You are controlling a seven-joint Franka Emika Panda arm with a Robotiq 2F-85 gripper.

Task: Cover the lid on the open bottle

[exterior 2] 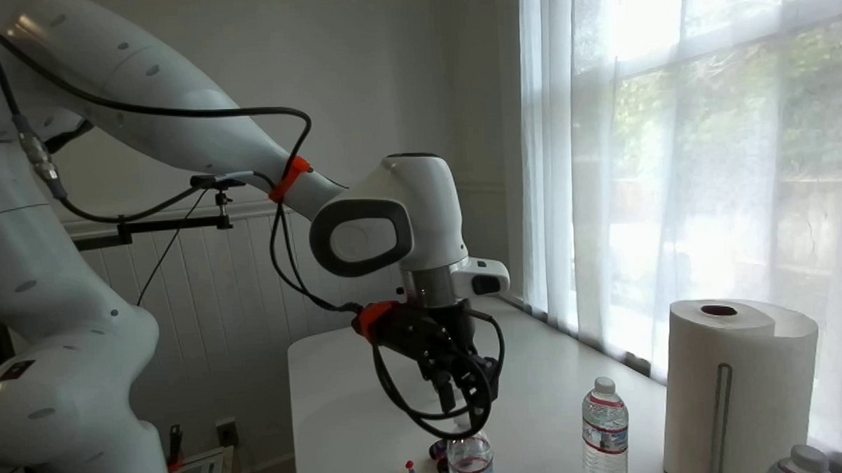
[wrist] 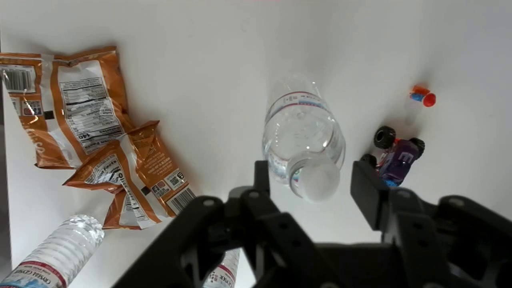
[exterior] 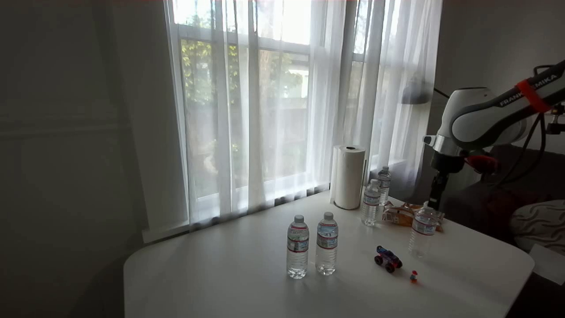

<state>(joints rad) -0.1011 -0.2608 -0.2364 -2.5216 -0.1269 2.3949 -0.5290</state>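
Observation:
A clear water bottle stands upright on the white table, in both exterior views [exterior: 423,234] [exterior 2: 471,466] and in the wrist view [wrist: 302,124]. A white lid [wrist: 319,182] sits on top of its neck in the wrist view. I cannot tell whether it is fully seated. My gripper [wrist: 308,186] is open, with one finger on each side of the lid and visible gaps to both. The gripper points down at the bottle top in both exterior views [exterior: 434,204] [exterior 2: 468,397]. Its fingers are partly hidden by a cable in an exterior view.
A toy truck [wrist: 398,158] and small figure [wrist: 423,96] lie close to the bottle. Chip bags [wrist: 88,108] lie on its other side. Several capped bottles [exterior: 298,247] [exterior: 327,243] [exterior: 371,204] and a paper towel roll [exterior: 348,176] stand on the table [exterior: 220,274].

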